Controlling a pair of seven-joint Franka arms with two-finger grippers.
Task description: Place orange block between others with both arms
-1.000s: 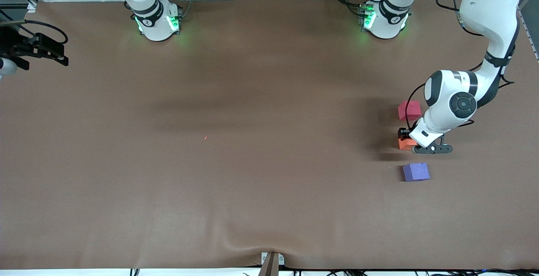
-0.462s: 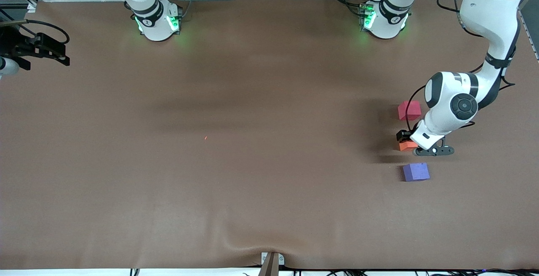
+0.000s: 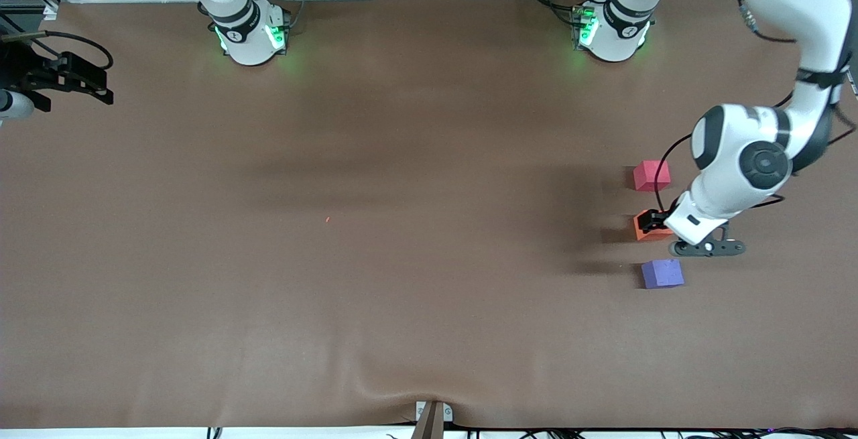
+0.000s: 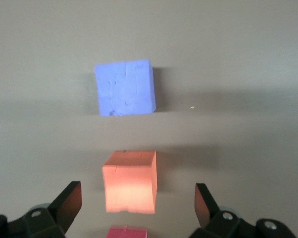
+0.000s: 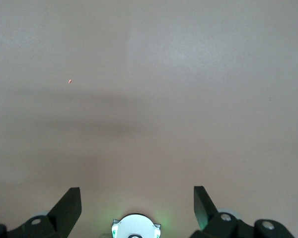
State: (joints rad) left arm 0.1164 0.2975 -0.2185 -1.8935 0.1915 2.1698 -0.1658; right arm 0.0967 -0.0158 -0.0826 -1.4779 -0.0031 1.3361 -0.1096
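Both claws spread; left claw (image 4: pixel 136 208) over upright orange block (image 3: pixel 647 228), between pinkish-red cube (image 3: pixel 651 175) and purple cube (image 3: pixel 662 273).

Even overhead light, soft shadows on the table (image 3: pixel 402 258), wrist views slightly blurred.

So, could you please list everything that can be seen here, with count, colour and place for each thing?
orange block: one, orange, on the table between the two other blocks, toward the left arm's end.
pink-red block: one, pinkish-red, farther from the front camera than the orange block.
purple block: one, purple, nearer to the front camera than the orange block.
table: one, brown cover.
left gripper: one, black, over the orange block, fingers open, holding nothing.
right gripper: one, black, at the right arm's end of the table, open; this arm waits.
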